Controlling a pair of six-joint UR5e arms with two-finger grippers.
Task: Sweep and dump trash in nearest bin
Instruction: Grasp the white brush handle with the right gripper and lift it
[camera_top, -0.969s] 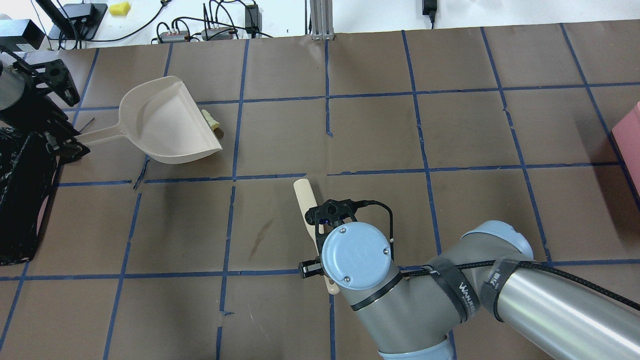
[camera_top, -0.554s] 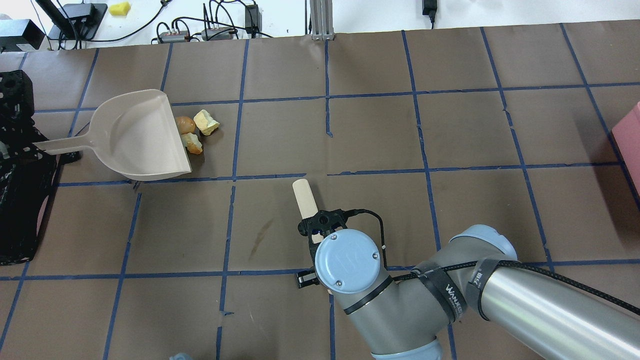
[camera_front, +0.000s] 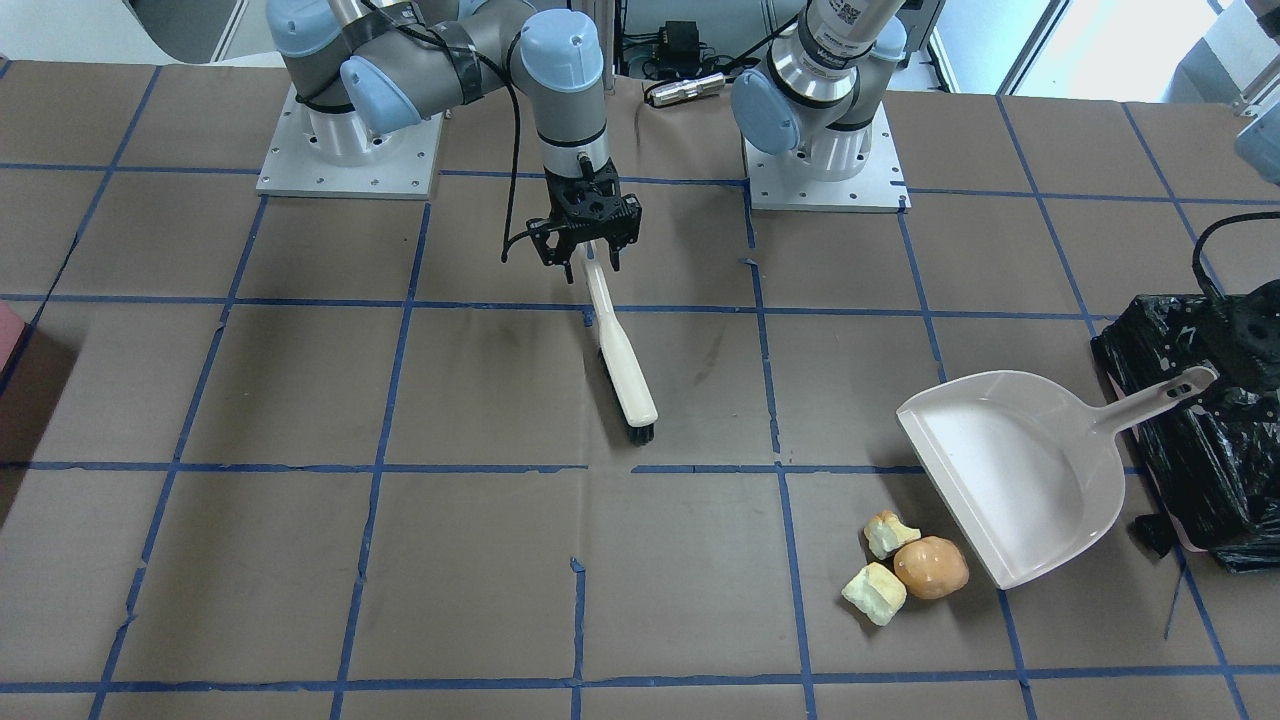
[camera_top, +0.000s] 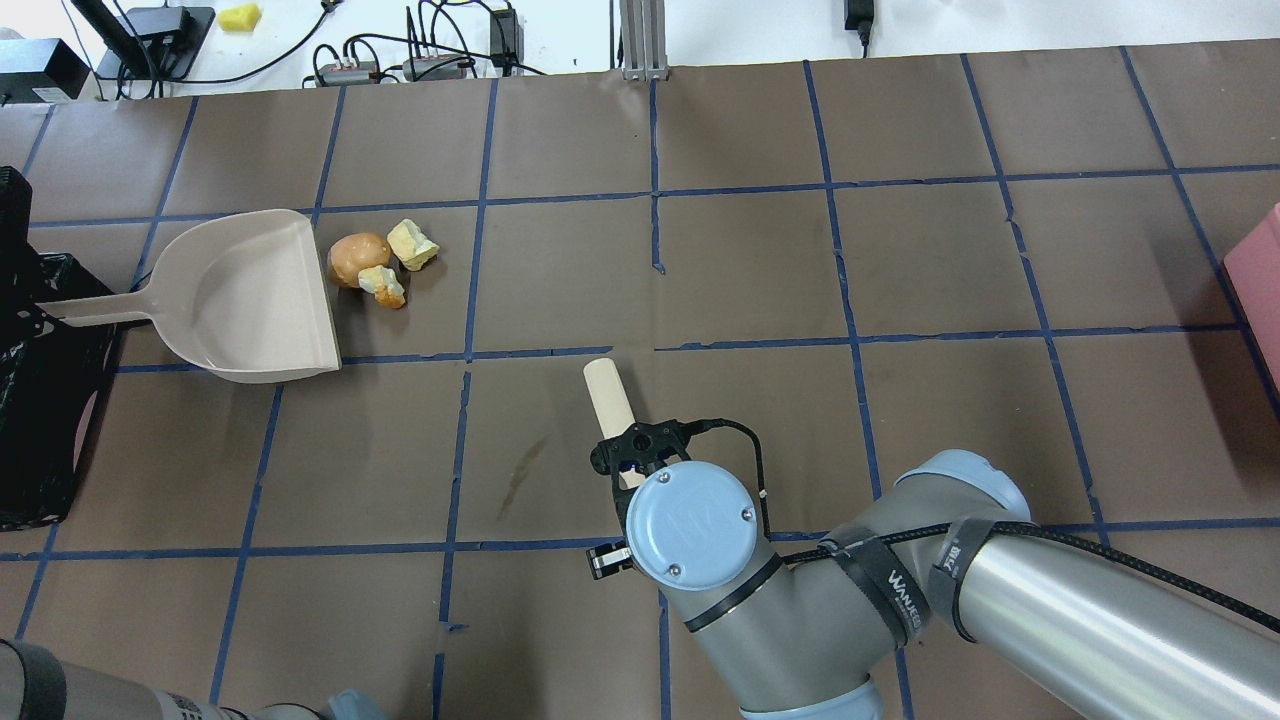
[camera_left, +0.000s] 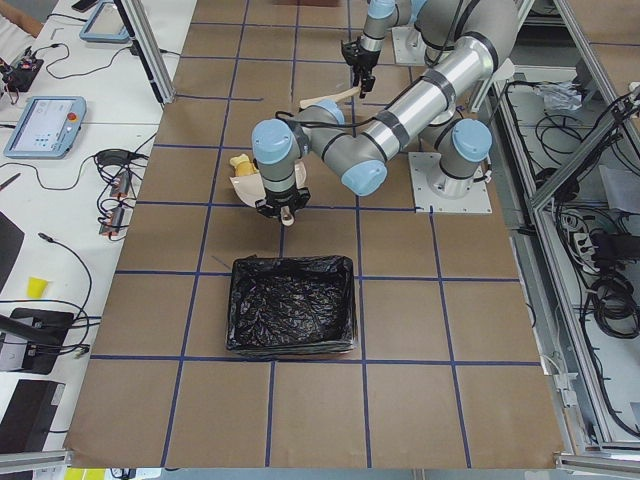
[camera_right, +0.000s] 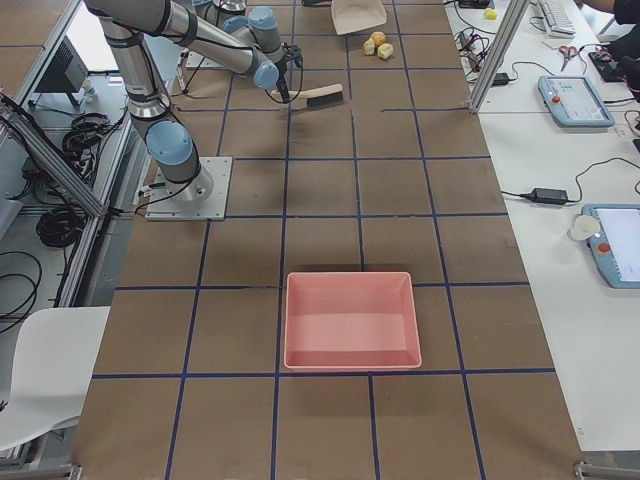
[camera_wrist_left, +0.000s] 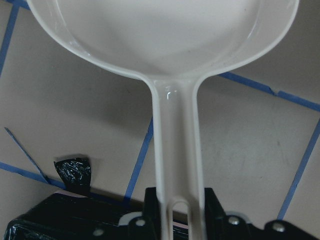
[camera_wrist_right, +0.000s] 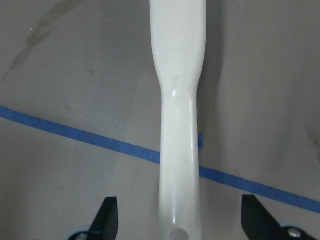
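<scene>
three scraps (camera_top: 384, 262) lie together on the table (camera_top: 900, 420), just beside the open lip of the pan (camera_top: 250, 300): one round potato (camera_top: 356, 258) nearest to the lip and two bread chunks (camera_top: 412, 244) on its far side. the bin (camera_top: 40, 400) with the black bag stands close behind the pan handle, so it is the nearest one. the pink tub (camera_right: 350, 320) is well apart, at the other end of the table.

the left claw (camera_wrist_left: 176, 210) is clamped on the end of the pan handle, and the lip is held up above the table. the right claw (camera_wrist_right: 180, 215) is spread wide. its fingertips (camera_wrist_right: 107, 216) stand on both sides of the handle of the brush (camera_front: 622, 365) and do not touch it. the brush lies flat, with the bristles pointing away from the robot.

i judge the step in hand is to take the brush. the right claw should go lower, stay centred on the handle, and close square on it so the brush does not turn. then the bristles must come down beyond the bread chunks, on the side away from the pan, and one short stroke should push all three toward the lip. the pan should be lowered and pressed flat, with no gap under the lip. the potato will probably roll, so a slow stroke is better.
</scene>
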